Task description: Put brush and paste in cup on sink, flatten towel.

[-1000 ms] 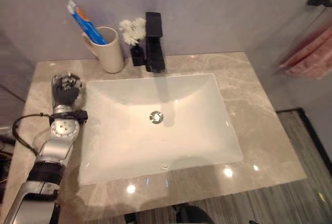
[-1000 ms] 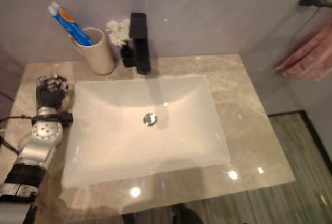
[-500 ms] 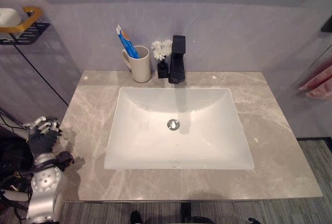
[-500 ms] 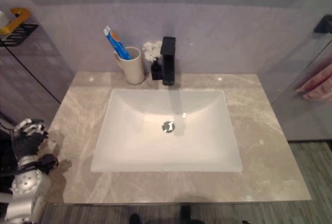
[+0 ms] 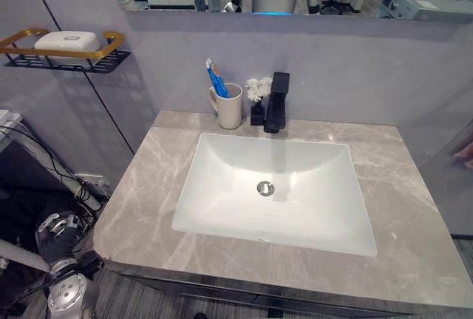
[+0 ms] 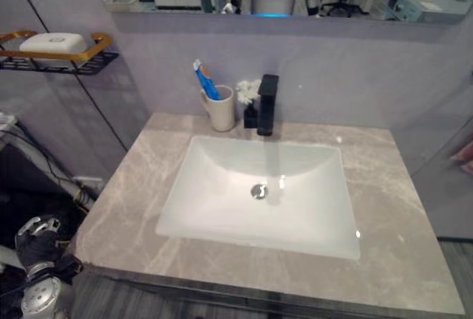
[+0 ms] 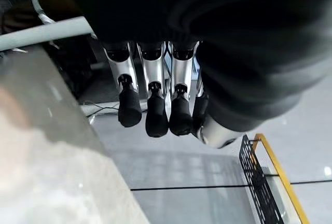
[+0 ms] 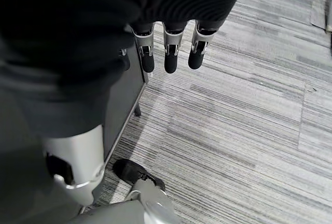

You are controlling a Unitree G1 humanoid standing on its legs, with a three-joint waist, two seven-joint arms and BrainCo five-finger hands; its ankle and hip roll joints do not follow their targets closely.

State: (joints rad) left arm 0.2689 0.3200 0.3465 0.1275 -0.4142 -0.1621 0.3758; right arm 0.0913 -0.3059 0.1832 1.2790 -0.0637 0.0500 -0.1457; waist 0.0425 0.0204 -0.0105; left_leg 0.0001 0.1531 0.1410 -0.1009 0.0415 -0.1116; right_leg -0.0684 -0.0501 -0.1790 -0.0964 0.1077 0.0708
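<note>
A cream cup (image 5: 229, 105) stands at the back of the marble counter (image 5: 148, 201), left of the black faucet (image 5: 277, 103). A blue toothpaste tube (image 5: 215, 81) sticks out of the cup; I cannot make out a brush beside it. A sliver of pink towel (image 5: 467, 153) shows at the far right edge. My left hand (image 5: 55, 232) hangs beside the counter's front left corner, its fingers (image 7: 150, 110) relaxed and holding nothing. In its wrist view my right hand (image 8: 171, 53) hangs over the striped floor with straight, empty fingers.
The white sink basin (image 5: 222, 186) fills the middle of the counter. A small black vase of white flowers (image 5: 257, 97) sits between cup and faucet. A black and gold wall shelf (image 5: 96, 60) with a soap bar hangs at the upper left. A mirror runs above.
The camera has pulled back and tilted up, so the whole counter looks smaller. My left hand has come off the counter's left side and moved out beside its front corner.
</note>
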